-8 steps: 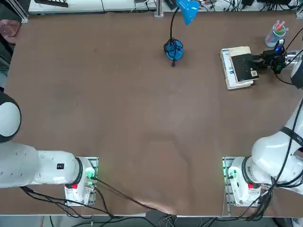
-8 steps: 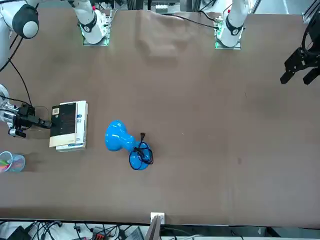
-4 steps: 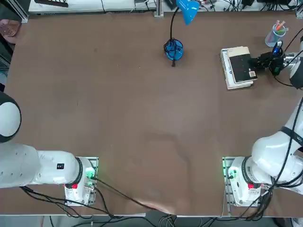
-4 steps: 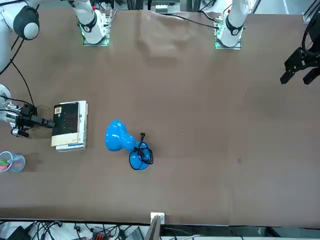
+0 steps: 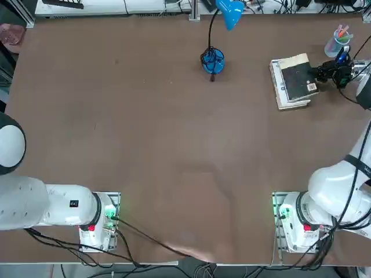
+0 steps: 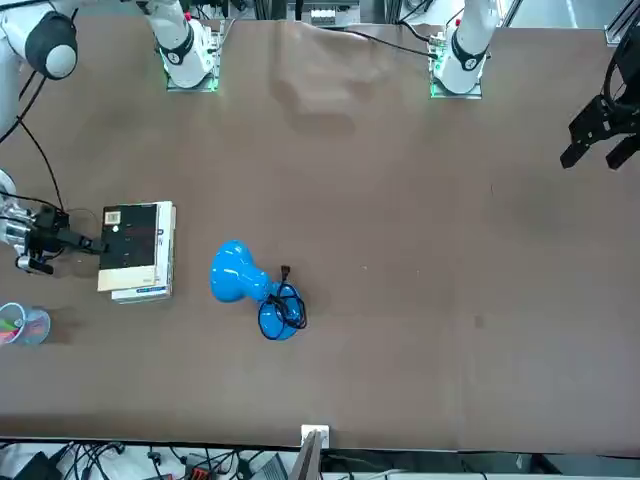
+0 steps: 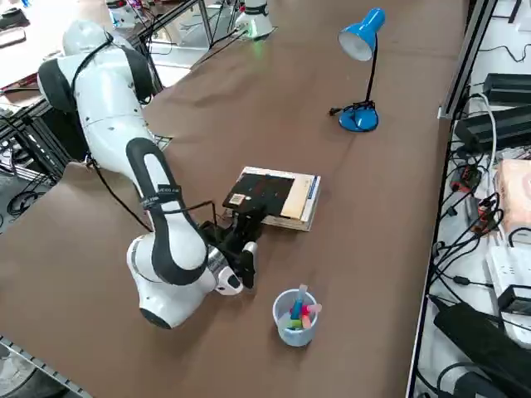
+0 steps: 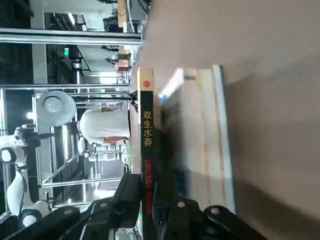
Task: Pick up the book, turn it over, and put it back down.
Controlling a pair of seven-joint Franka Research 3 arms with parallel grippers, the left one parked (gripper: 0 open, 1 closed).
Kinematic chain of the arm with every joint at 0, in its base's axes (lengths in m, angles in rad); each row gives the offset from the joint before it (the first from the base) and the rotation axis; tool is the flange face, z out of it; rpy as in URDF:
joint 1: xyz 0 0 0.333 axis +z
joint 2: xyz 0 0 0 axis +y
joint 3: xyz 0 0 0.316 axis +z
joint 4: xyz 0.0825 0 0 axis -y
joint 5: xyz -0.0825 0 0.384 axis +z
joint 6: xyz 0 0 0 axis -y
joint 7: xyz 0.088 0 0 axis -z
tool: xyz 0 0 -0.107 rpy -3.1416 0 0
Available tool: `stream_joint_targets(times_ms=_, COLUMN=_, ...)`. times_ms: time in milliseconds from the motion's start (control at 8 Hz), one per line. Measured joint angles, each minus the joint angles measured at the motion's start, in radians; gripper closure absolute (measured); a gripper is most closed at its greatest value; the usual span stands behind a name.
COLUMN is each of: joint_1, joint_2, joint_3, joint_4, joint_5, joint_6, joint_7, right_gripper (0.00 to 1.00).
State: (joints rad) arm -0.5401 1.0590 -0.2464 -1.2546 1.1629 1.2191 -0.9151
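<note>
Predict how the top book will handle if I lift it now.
The top book should stay fairly stiff, as its cover lies flat and its spine looks straight. Held by the right gripper at one side only, it may droop or twist at the far end. The books beneath look loosely stacked, so they could shift if it drags.

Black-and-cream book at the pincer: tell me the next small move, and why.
I'd lift the book slightly, straight up: the right pincer appears shut on its spine edge, and the book lies over other books, so it probably needs to rise off them before any turning.
</note>
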Motion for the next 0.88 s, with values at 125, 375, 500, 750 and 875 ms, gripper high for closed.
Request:
stream_joint_targets(times_ms=125, joint_1=-0.007, joint_2=-0.008, joint_3=-0.004, joint_4=0.048, joint_5=-0.005, joint_6=-0.020, joint_7=0.026, right_gripper=0.88)
stream_joint_targets(times_ms=375, joint_1=-0.009, joint_2=-0.065, joint_3=-0.010, joint_4=0.109, joint_5=-0.083, joint_6=-0.026, joint_7=0.061, right_gripper=0.88)
stream_joint_targets(times_ms=500, joint_1=-0.002, joint_2=-0.119, joint_3=-0.009, joint_4=0.129, joint_5=-0.156, joint_6=-0.017, joint_7=0.081, right_gripper=0.89)
stream_joint_targets(times_ms=750, joint_1=0.054, joint_2=-0.257, joint_3=-0.003, joint_4=0.146, joint_5=-0.360, joint_6=0.047, joint_7=0.130, right_gripper=0.89)
stream_joint_targets(times_ms=875, joint_1=0.112, joint_2=-0.325, joint_3=0.001, joint_4=0.148, joint_5=-0.494, joint_6=0.097, joint_7=0.139, right_gripper=0.89)
